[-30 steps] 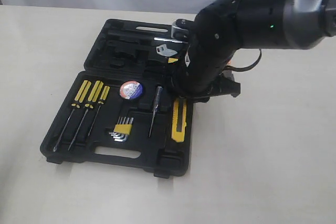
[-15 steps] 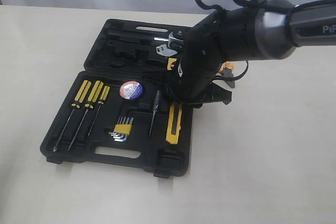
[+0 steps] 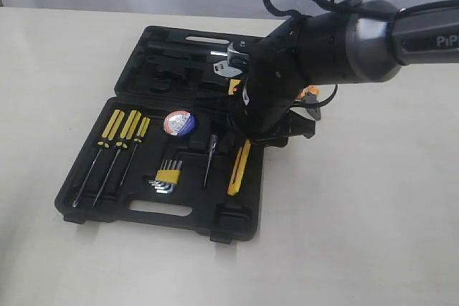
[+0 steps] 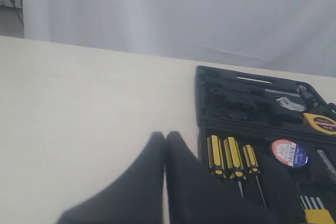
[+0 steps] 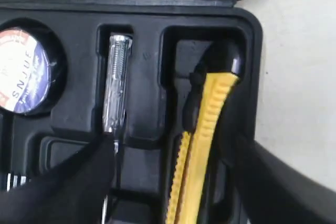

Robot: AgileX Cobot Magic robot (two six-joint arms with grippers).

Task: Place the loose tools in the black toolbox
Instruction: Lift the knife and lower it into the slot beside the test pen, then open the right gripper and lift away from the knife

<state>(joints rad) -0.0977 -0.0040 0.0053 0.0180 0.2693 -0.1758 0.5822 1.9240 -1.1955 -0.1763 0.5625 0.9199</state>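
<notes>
At the right gripper [image 5: 173, 153]: fingers [image 5: 58, 182] spread wide, nothing clamped, straddling the long yellow utility knife [image 5: 207, 129]. Knife directly between them, apart from both, judging by the wrist view.

Long axis along the slot at the right edge of the black toolbox [image 3: 179, 221], black tip toward the hinge, butt toward the carrying handle. Not flat: tipped up on its narrow side, leaning across the recess rather than seated in it. Likely needed next: a press or a re-grip to lay it down. Closing line already across the knife's width, so little turning called for.

Just beside the knife in the toolbox, a clear-handled tester [image 5: 115, 82], close enough to be nudged. Further in, the dark tape roll [image 3: 179, 122] seated in its round well. In the toolbox's far half, the yellow-black tape measure [image 4: 321, 123]. Beyond the toolbox's right side, behind the arm, a bit of orange on the tabletop [image 3: 373, 220], probably the pliers [image 3: 310, 93], mostly hidden.

Left gripper [image 4: 165, 137] pressed closed, empty, off the toolbox's side nearest the screwdrivers [image 4: 231, 153], well apart from the knife. Right arm plainly nearer.
</notes>
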